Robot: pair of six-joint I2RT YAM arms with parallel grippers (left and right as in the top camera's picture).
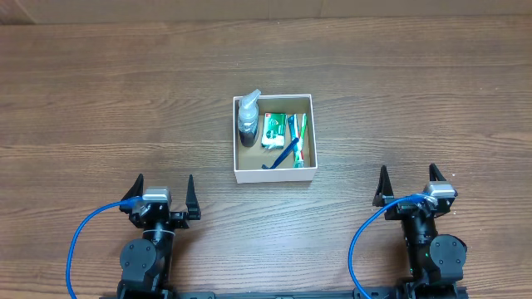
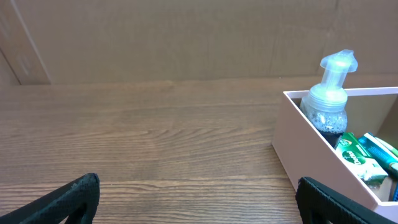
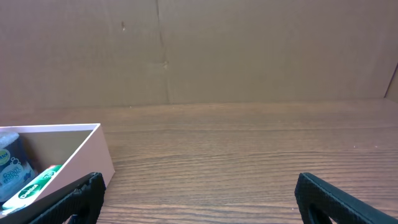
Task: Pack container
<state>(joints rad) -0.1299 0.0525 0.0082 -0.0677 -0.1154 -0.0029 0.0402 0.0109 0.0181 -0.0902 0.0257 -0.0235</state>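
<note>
While I sweep from the left, the left gripper (image 1: 164, 183) sits at the near edge of the table (image 1: 83, 100), fingers spread wide, nothing between them. A blue cable (image 1: 81, 237) loops off its base. Through the left wrist camera I see both dark fingers (image 2: 71, 199) low in the corners of the shot, with bare wood between them.

That surface is brown wood-grain board, the grain running side to side, matte and lightly streaked. Behind it, plain cardboard sheeting (image 2: 186, 37) closes off the far side, with a seam or two showing.

Moving to the middle: the container (image 1: 276, 175) rests flat on the table, forward of both arms and roughly between them, well apart from either gripper. Its walls are white and its inside brown. In its left part is a pump bottle (image 1: 248, 120), the pale pump head poking above the rim; I can't tell whether it stands or leans. Beside it lies a green-and-white packet (image 1: 274, 130), then a blue toothbrush (image 1: 287, 154) lying at a slant, and a green tube (image 1: 302, 131) along the right wall.

On to the right: the right gripper (image 1: 407, 178) mirrors the left, parked at the near edge, fingers held apart and gripping nothing, its own blue cable (image 1: 359, 241) curling beside it. Its wrist camera catches the container's corner at lower left, open wood ahead, and more cardboard (image 3: 261, 50) behind.
</note>
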